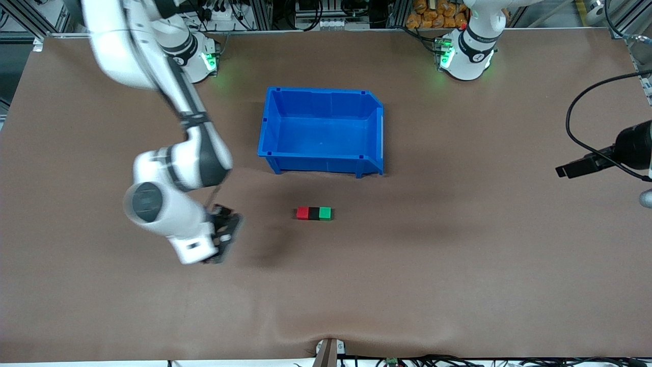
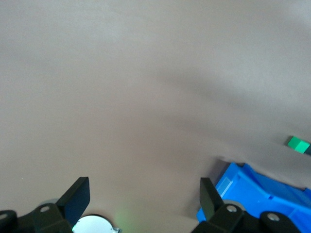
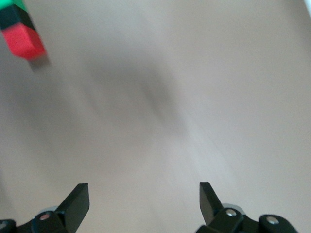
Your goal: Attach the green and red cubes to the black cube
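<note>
Glossy plastic bin [image 1: 285,155] (blue), matt table [image 1: 458,255]

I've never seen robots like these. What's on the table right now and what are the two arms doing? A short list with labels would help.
cubes: red cube, black cube and green cube joined in one row, black in the middle
bin: blue bin, farther from the front camera than the row, nothing visible in it
right gripper: open, holding nothing, over the table toward the right arm's end, apart from the row
left gripper: open, holding nothing, waiting away from the cubes
table: brown table
</note>
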